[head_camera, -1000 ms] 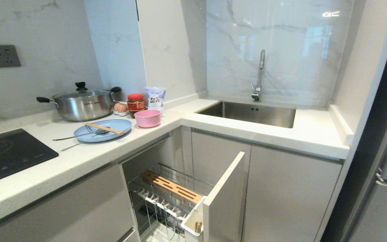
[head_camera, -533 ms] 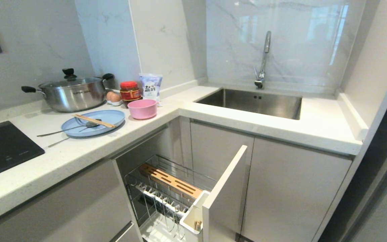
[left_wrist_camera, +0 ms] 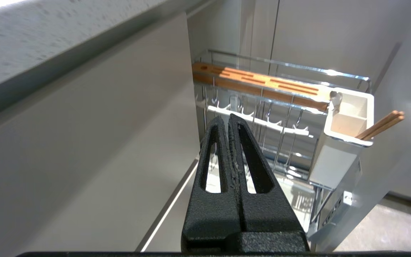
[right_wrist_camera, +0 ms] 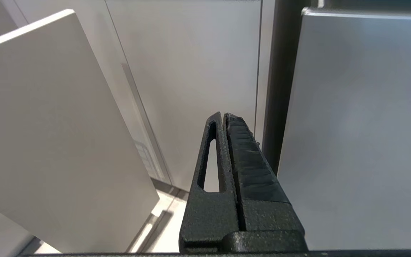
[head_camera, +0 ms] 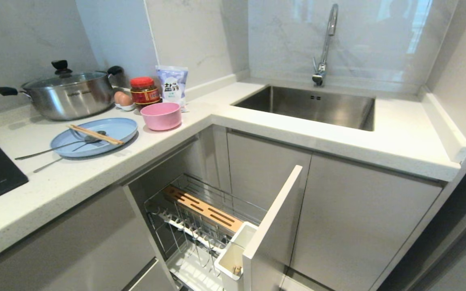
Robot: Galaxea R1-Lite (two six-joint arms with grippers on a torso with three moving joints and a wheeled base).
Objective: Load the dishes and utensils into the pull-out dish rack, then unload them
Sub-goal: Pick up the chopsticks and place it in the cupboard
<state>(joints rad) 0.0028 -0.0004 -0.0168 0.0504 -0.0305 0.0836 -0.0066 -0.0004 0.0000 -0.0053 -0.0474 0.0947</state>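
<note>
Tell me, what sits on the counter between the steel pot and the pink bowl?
In the head view, between the pot and the pink bowl sit two eggs in a small dish and a red-lidded jar, with a white pouch just behind the bowl.

Both grippers — left gripper (left_wrist_camera: 228,119), right gripper (right_wrist_camera: 223,116) — are matte black, grainy-textured, with slotted tapering fingers.

we see the right hand (right_wrist_camera: 224,116) with its two black fingers (right_wrist_camera: 243,167) pressed together, holding nothing. beside it stands the white front panel (right_wrist_camera: 48,142) of the pull-out dish rack, tilted across the frame. behind are flat grey cabinet doors (right_wrist_camera: 191,71), a dark vertical gap (right_wrist_camera: 275,89) and a pale floor (right_wrist_camera: 159,228).
</note>
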